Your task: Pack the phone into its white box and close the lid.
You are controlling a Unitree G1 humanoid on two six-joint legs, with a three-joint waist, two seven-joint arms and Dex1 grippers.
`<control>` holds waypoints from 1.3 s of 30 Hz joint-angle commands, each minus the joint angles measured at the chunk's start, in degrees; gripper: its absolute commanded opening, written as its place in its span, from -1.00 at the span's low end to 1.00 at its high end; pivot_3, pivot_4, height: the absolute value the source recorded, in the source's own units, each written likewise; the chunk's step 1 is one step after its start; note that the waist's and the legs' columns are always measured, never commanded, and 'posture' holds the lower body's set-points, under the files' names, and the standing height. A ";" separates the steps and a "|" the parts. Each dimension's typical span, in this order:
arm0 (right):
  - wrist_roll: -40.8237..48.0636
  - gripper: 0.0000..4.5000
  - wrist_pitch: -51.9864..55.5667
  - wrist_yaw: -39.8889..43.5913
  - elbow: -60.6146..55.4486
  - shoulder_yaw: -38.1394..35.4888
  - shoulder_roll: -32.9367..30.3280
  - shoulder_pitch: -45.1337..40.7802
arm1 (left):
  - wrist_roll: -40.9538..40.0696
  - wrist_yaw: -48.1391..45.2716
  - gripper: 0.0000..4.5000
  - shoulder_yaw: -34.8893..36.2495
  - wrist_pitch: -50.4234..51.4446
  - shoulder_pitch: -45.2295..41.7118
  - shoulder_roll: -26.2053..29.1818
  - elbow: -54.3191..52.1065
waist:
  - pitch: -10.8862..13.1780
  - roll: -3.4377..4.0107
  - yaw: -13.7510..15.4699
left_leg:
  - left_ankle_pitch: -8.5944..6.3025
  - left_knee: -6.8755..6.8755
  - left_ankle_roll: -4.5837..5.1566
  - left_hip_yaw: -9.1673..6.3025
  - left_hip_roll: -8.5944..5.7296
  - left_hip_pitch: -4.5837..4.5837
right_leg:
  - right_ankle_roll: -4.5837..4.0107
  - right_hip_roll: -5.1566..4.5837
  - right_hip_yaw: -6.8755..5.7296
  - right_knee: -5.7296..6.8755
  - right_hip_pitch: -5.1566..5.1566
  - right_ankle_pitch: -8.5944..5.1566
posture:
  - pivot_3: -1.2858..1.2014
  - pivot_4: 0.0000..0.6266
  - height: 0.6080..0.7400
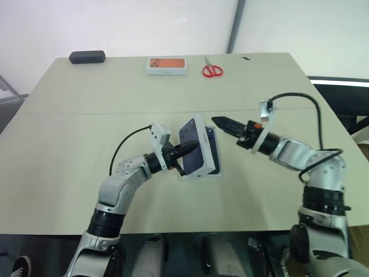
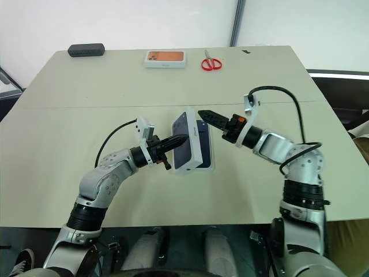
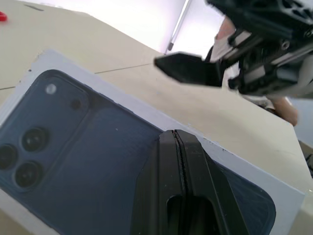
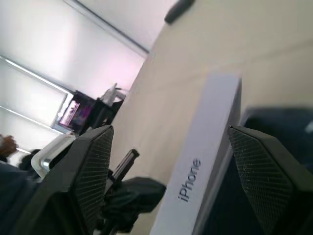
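The lid [image 1: 187, 131], white with a dark blue phone picture on top, stands tilted on its edge over the white box [image 2: 209, 167] in the middle of the table. The dark navy phone [image 2: 206, 144] lies in the box behind the lid. My left gripper [image 1: 187, 149] is shut, its tips pressed against the lid's pictured top [image 3: 73, 147]. My right gripper [image 1: 222, 122] is open just past the lid's upper edge. Its fingers [image 4: 93, 171] stand wide apart either side of the lid's "iPhone" side wall [image 4: 205, 147] without touching it.
At the table's far edge sit a small black case [image 1: 87, 56], a white box with an orange picture [image 1: 167, 64] and red scissors [image 1: 212, 70]. The beige table [image 1: 69, 150] is bare around the box.
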 commanded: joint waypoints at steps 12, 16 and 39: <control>-44.35 -0.99 -39.22 14.46 -5.20 21.81 -9.67 8.29 | -0.87 -1.98 -1.00 3.04 0.69 2.95 6.85 -3.38 | 0.03 0.01 0.01 | -0.01 0.04 0.02 -0.03 0.00 0.01 | 0.01 -0.02 0.05 -0.10 0.04 0.00 | 0.03 -0.52 1.00; -50.15 -0.99 -44.02 17.07 -4.54 24.42 -10.05 8.89 | -1.78 -2.41 -1.00 5.11 2.13 7.27 10.35 -6.81 | 0.03 0.01 0.00 | -0.02 -0.01 0.01 -0.17 0.02 0.01 | 0.01 -0.05 0.05 -0.11 0.02 0.00 | 0.03 -0.52 1.00; -58.47 -0.99 -46.75 22.33 -3.12 26.99 -7.22 9.85 | 7.27 1.64 -1.00 -1.90 -1.70 8.17 6.12 -2.42 | 0.03 0.01 1.63 | -0.02 0.03 0.00 -0.22 -0.04 0.02 | -0.02 -0.17 0.01 -0.35 0.19 0.00 | 0.03 -0.52 1.00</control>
